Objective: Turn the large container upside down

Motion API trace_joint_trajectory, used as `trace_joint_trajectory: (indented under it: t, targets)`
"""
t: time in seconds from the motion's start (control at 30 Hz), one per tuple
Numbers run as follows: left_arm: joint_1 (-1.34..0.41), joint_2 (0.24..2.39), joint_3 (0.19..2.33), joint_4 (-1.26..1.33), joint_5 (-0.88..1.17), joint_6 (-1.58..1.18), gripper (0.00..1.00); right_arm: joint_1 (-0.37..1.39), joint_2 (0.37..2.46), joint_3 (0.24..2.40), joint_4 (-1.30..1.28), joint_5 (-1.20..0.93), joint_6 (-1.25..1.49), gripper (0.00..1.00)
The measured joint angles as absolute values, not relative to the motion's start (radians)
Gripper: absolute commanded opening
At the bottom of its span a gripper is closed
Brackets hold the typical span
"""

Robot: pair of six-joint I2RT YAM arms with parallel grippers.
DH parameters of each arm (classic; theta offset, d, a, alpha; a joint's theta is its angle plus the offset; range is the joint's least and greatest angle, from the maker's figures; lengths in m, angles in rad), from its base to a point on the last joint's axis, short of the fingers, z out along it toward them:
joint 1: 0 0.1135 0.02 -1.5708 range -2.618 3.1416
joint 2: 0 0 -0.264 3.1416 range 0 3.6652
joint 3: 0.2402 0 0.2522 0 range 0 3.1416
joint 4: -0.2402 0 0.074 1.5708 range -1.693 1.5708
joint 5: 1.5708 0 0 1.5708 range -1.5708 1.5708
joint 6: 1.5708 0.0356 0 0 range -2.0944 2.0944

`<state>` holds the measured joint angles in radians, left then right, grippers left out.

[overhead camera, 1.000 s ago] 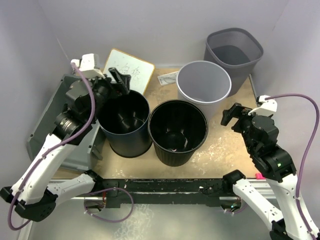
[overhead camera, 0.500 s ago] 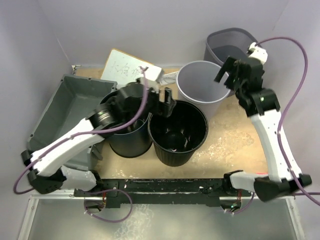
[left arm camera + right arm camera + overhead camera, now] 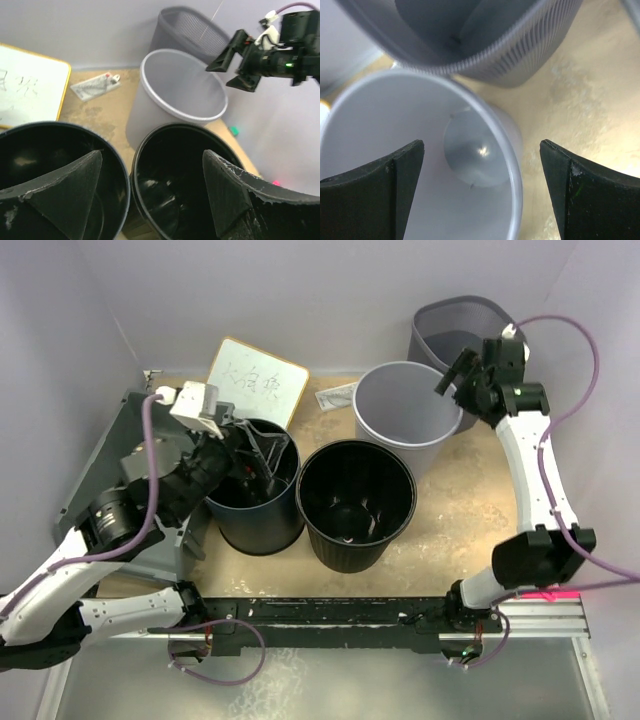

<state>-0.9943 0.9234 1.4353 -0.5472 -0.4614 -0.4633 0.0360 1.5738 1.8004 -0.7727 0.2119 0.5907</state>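
Note:
The large container (image 3: 118, 435), a wide grey tub, sits open side up at the table's far left, mostly hidden behind my left arm; neither wrist view shows it. My left gripper (image 3: 258, 452) hangs open over the left black bucket (image 3: 250, 502), just right of the tub. In the left wrist view the gripper (image 3: 150, 172) spans the two black rims with nothing between its fingers. My right gripper (image 3: 458, 375) is open above the right rim of the light grey bucket (image 3: 405, 405), far from the tub. The right wrist view shows the gripper (image 3: 480, 155) empty over that rim.
A second black bucket (image 3: 355, 502) stands mid-table. A tall dark grey bin (image 3: 465, 340) is at the back right, close to the right gripper. A whiteboard (image 3: 255, 380) leans at the back, with a small packet (image 3: 335, 397) beside it.
The right arm moved back from the front right to the grey bucket's rim and is still moving there. The left gripper swung out over the black buckets, then drew back left over the left one.

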Motion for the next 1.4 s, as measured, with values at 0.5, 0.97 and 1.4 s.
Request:
trace_joint_trajectory:
  t: [0.5,0.97,1.4]
  targets:
    - [-0.994,1.015,1.415,-0.585,-0.458,-0.461,0.79,0.028,1.283,1.123,-0.115,-0.496,0.786,1.0]
    - [-0.994,1.031,1.398,-0.594,-0.51,-0.469,0.79,0.176,1.452,1.561,-0.437,-0.376,0.545,1.0]
    - [-0.994,1.016,1.398,-0.593,-0.525,-0.469,0.79,0.156,1.462,1.688,-0.506,0.025,0.162,0.89]
